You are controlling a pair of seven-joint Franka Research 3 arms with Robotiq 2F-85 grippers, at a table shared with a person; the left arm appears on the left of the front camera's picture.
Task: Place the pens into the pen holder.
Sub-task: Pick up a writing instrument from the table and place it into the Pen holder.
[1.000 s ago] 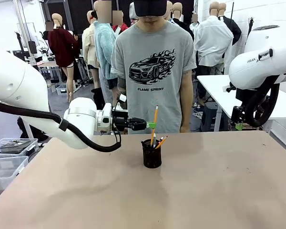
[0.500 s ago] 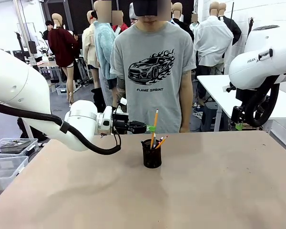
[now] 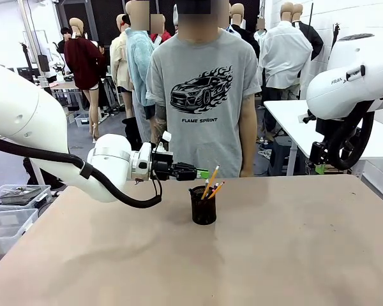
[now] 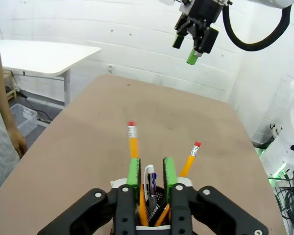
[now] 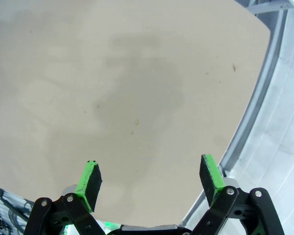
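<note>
Left gripper (image 3: 204, 172), black with green pads, jaws slightly parted, empty, just above small black mesh cylindrical pen holder (image 3: 203, 205) near table's (image 3: 293, 255) far edge, middle. Orange-yellow pencils (image 3: 210, 182) and dark pen lean inside holder. Right gripper (image 5: 152, 178) spread wide, empty, over bare tabletop.

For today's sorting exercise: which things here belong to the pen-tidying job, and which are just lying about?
Job: pencils; white pen; black mesh cup; left claw.
Lying about: plastic bins; white side table.
</note>
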